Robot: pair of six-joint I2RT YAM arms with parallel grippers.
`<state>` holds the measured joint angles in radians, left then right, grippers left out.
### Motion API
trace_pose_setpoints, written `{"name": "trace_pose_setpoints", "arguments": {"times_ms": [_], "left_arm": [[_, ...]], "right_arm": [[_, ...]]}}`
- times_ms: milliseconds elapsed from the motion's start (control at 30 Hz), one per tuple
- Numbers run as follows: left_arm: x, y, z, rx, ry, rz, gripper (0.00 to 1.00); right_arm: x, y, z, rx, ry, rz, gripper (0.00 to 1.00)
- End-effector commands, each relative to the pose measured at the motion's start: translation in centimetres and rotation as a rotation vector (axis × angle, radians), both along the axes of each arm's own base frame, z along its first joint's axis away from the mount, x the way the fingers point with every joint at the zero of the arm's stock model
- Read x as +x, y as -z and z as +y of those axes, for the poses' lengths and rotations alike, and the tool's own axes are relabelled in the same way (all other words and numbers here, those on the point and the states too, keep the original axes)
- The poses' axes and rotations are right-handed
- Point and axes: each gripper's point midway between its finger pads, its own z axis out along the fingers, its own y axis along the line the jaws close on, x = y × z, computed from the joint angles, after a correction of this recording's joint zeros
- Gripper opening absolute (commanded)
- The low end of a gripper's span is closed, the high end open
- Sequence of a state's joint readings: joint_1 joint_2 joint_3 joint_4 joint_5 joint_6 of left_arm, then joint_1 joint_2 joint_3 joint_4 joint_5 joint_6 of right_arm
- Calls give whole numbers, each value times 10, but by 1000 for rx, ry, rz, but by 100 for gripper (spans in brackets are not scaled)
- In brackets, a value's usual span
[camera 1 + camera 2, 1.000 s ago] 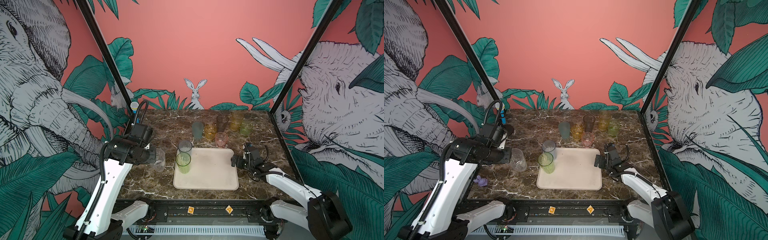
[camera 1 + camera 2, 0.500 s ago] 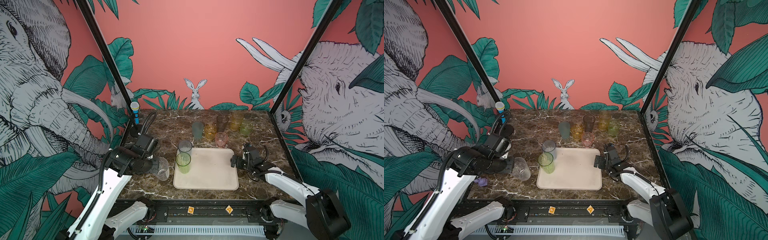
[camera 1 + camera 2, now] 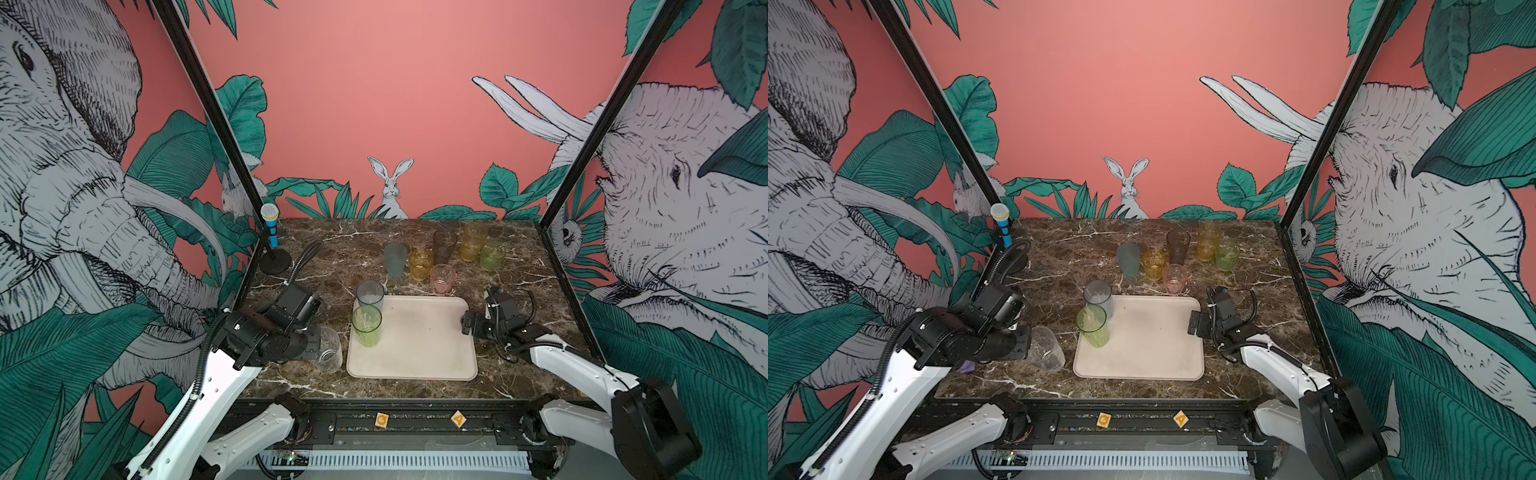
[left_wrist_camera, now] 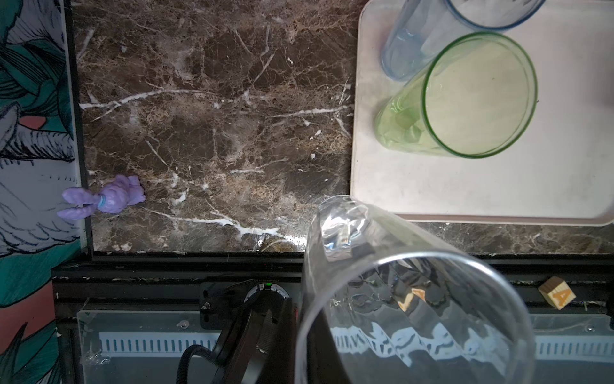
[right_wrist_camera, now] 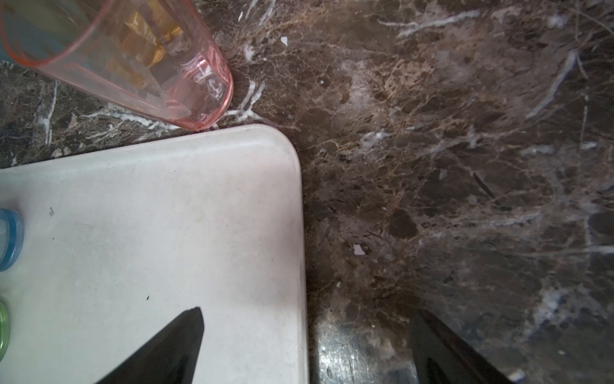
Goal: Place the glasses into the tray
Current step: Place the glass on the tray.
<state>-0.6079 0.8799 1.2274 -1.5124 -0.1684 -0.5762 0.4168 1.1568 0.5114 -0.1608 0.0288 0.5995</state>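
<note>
The cream tray [image 3: 419, 353] [image 3: 1142, 357] lies at the table's middle front. A tall grey glass [image 3: 370, 293] and a tall green glass [image 3: 366, 328] stand at its left edge. My left gripper [image 3: 316, 348] [image 4: 296, 311] is shut on the rim of a clear glass [image 3: 329, 356] [image 3: 1047, 354] [image 4: 398, 299], which hangs tilted just left of the tray's front left corner. Behind the tray stand teal [image 3: 395, 259], amber [image 3: 421, 263], brown [image 3: 444, 245], yellow [image 3: 473, 241], green [image 3: 492, 255] and pink [image 3: 443, 279] glasses. My right gripper [image 3: 465, 326] [image 5: 307, 317] is open astride the tray's right rim [image 5: 299, 232].
A blue toy microphone [image 3: 270, 228] on a black stand is at the back left corner. A small purple toy [image 4: 106, 199] lies at the left wall. Two wooden blocks [image 3: 381, 419] [image 3: 458, 418] sit on the front rail.
My left arm has carried the clear glass toward the table's front and a little nearer the tray, uncovering the microphone. The right arm has stayed put.
</note>
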Motion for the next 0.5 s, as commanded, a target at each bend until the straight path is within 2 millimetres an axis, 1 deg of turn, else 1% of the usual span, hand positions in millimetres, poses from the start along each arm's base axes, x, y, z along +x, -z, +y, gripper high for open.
{"name": "trace_pose_setpoints", "arguments": {"times_ms": [0, 167, 233, 333, 467], "left_arm": [[-1, 6, -2, -21, -30, 1, 0], [-1, 13, -10, -12, -8, 4, 0], [1, 12, -10, -6, -11, 1, 0], [1, 12, -17, -5, 18, -13, 0], [2, 16, -23, 10, 36, -13, 0]], "right_arm": [[8, -11, 1, 14, 14, -39, 99], [8, -11, 1, 14, 16, -42, 99], [8, -11, 0, 14, 17, -42, 99], [8, -12, -1, 14, 21, -43, 99], [8, -12, 0, 12, 20, -43, 99]]}}
